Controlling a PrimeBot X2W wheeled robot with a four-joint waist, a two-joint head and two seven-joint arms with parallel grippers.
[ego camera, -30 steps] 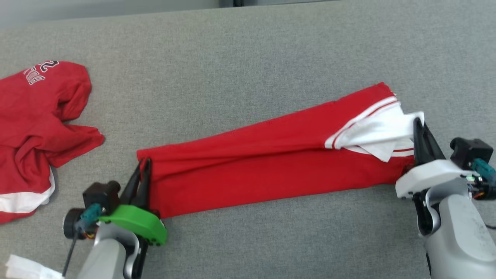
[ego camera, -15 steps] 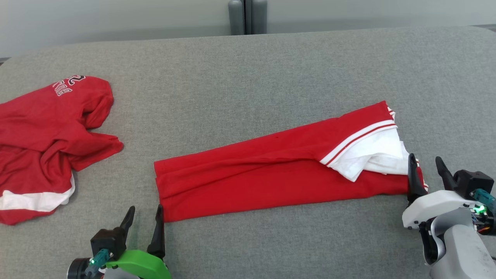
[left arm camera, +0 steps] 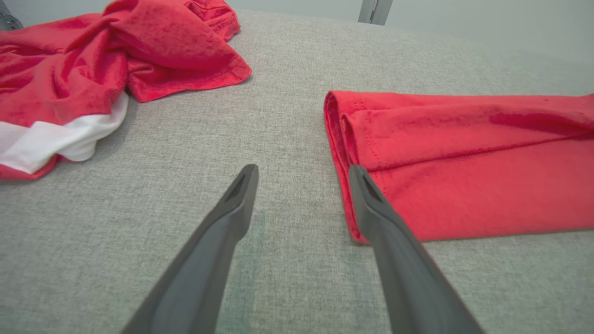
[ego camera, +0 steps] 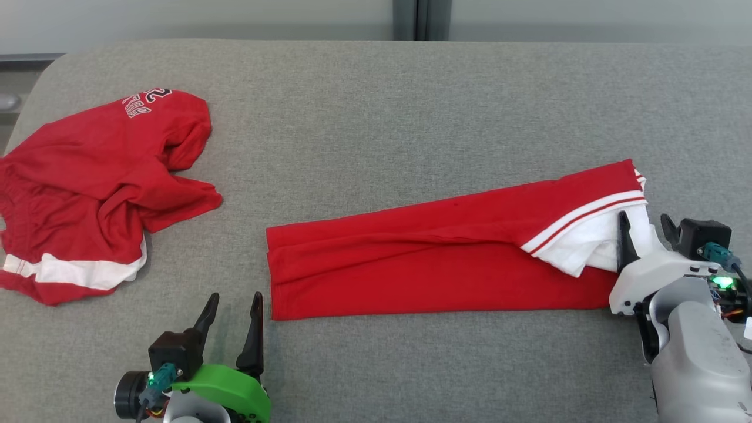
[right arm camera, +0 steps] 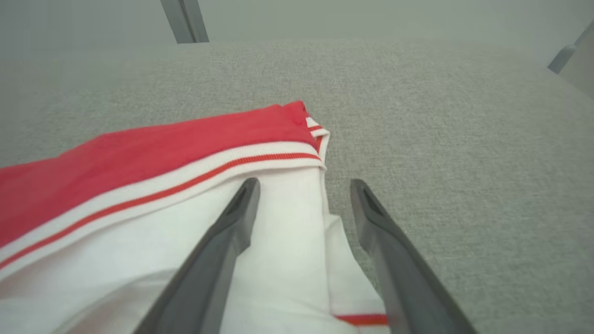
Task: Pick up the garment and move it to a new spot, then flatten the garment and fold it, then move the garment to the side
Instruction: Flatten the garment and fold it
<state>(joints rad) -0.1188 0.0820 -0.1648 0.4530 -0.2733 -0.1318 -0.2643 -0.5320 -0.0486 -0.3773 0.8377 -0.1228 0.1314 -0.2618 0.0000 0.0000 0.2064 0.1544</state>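
Left pincer [ego camera: 235,295] gapes beside folded garment [ego camera: 411,270]; lettering [ego camera: 144,103] on crumpled shirt [ego camera: 100,176] unreadable.

Spare shirt: on your left lies a crumpled red shirt [ego camera: 100,194], with white lettering [ego camera: 144,101] at its far end and a white band [ego camera: 82,271] along its near edge.
Surface: you see it resting on grey woven fabric [ego camera: 376,106].
Background: a grey post [ego camera: 422,19] stands beyond the far edge.

The folded garment [ego camera: 435,264] is soft matt red knit cloth with white ribbed trim, the counter [ego camera: 376,117] is coarse grey woven fabric, and the left tool [ego camera: 235,296] has smooth matt dark plastic fingers [left arm camera: 222,241].
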